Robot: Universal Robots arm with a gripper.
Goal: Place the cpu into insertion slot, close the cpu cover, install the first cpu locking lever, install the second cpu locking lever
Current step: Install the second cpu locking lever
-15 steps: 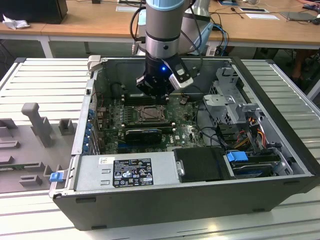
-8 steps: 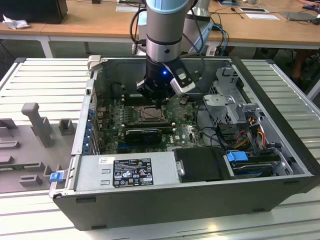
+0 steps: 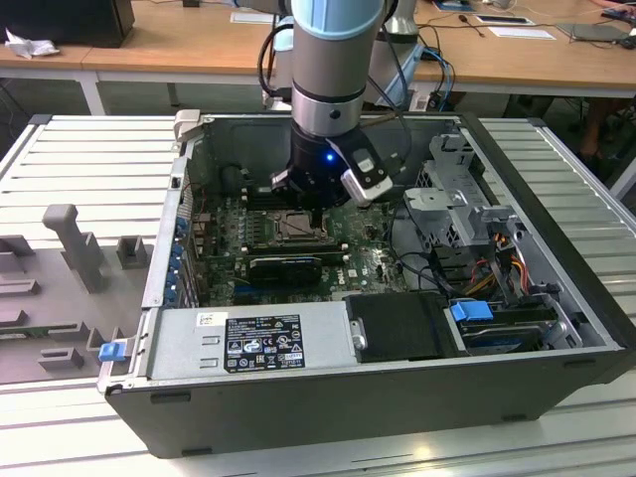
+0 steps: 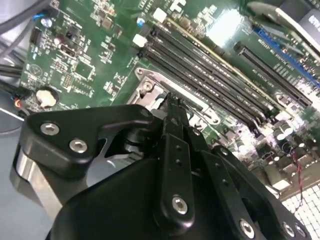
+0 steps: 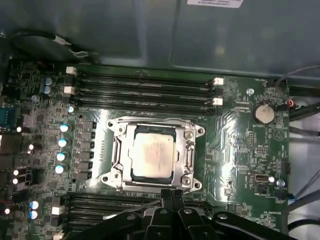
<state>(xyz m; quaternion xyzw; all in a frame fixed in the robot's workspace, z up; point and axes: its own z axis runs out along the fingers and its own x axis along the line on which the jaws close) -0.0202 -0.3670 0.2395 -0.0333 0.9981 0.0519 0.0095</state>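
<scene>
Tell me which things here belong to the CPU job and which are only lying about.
Job:
cpu, seated in its socket
cpu cover, down around it
tool, at the socket's edge

Lying about:
coin battery
memory slots
blue clip
grey fixtures outside the case

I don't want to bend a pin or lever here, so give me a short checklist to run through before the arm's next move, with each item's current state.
1. Small square silvery-grey cpu seated flat in the socket: ok, it lies level inside the frame in the first wrist view.
2. Thin grey metal cpu cover down around the chip: ok, it appears closed over the chip's edges.
3. Locking levers latched: cannot tell.
4. Black gripper position: ok, its tips sit at the socket's edge beside the cover.
5. Gripper empty: ok; the fingertips look together with nothing visible between them.
6. Long black memory slots beside the socket unobstructed: ok.
</scene>
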